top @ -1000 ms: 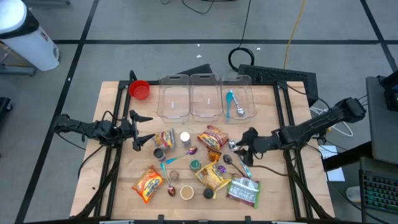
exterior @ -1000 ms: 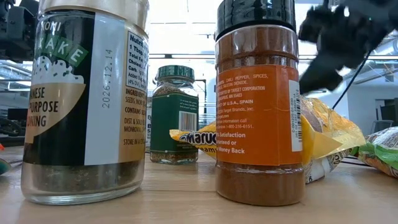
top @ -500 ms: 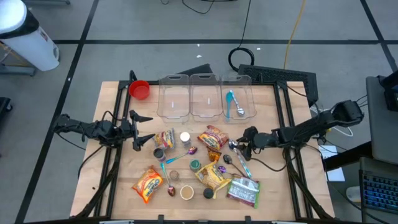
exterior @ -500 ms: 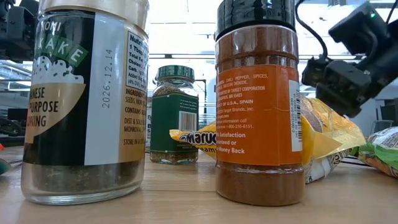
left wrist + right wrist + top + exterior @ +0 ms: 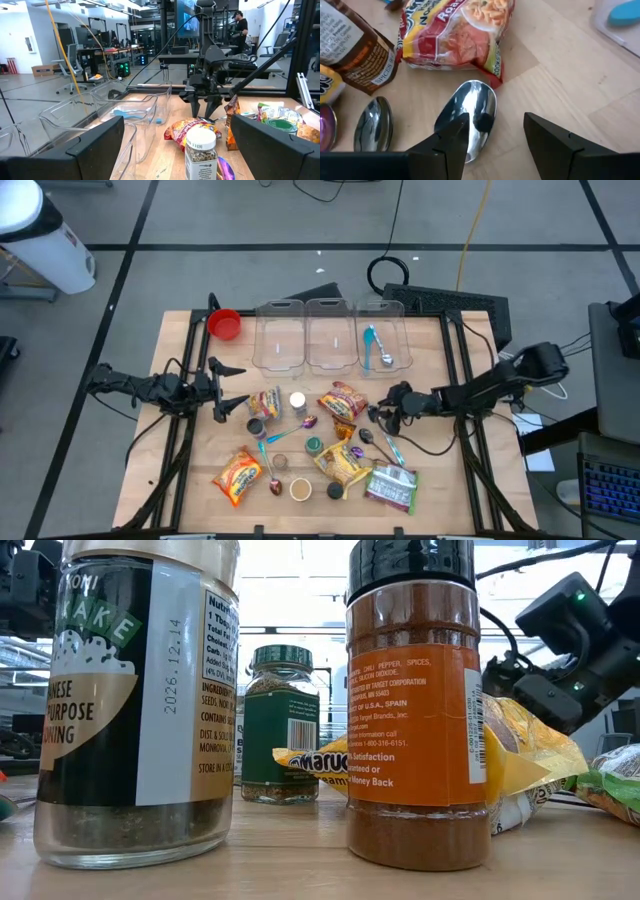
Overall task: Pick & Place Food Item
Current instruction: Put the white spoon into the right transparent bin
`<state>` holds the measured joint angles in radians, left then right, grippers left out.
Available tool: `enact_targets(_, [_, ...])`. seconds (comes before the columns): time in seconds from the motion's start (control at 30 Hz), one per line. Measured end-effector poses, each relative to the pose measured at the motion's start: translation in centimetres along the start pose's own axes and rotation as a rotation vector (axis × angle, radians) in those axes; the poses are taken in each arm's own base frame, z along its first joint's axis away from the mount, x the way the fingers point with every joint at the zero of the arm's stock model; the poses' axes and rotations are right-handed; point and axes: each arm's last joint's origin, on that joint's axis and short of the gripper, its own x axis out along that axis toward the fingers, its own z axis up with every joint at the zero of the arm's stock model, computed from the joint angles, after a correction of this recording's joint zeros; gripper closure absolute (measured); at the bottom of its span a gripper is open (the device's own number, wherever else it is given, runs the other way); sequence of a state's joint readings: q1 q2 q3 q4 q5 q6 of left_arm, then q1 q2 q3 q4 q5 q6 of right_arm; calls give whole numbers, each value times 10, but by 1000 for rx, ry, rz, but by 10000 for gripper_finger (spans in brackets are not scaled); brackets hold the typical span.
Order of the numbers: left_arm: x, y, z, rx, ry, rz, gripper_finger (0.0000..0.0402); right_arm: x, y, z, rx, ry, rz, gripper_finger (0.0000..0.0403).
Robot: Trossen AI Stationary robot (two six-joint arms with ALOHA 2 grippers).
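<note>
Our right gripper (image 5: 492, 142), fingers spread, hovers over the silver spoon (image 5: 468, 118) at lower centre (noodle packet (image 5: 460, 32) just above, left arm farther off).

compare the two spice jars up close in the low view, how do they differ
The furikake jar has a pale cap, a dark-and-cream label and dark flakes at its base. The chili powder jar has a black cap, an orange label and red-brown powder filling it. The furikake jar looks wider; the chili powder jar looks narrower. Both stand upright on the wooden table, apart from each other, with neither gripper touching them.
</note>
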<state>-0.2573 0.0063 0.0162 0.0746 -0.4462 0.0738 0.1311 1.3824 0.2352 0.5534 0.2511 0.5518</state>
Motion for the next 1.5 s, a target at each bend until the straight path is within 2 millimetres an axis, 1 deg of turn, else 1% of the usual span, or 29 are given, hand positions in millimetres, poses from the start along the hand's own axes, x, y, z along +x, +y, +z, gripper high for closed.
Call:
enact_targets(0.27, [0, 0, 0, 0, 0, 0, 27, 2, 3, 1, -31, 15, 81, 223])
enact_targets(0.37, [0, 0, 0, 0, 0, 0, 27, 2, 3, 0, -32, 28, 106, 231])
enact_targets(0.77, [0, 0, 0, 0, 0, 0, 27, 2, 5, -1, -36, 67, 171, 325])
enact_targets(0.9, [0, 0, 0, 0, 0, 0, 27, 2, 5, -1, -35, 65, 164, 349])
enact_targets(1.03, [0, 0, 0, 0, 0, 0, 27, 2, 3, 1, -29, 54, 160, 362])
enact_targets(1.13, [0, 0, 0, 0, 0, 0, 27, 2, 3, 3, -63, 36, 162, 362])
enact_targets(1.23, [0, 0, 0, 0, 0, 0, 27, 3, 2, 5, -87, 22, 162, 352])
enact_targets(1.37, [0, 0, 0, 0, 0, 0, 27, 3, 1, 3, -41, 70, 201, 327])
enact_targets(1.5, [0, 0, 0, 0, 0, 0, 27, 3, 0, 2, -69, 81, 200, 302])
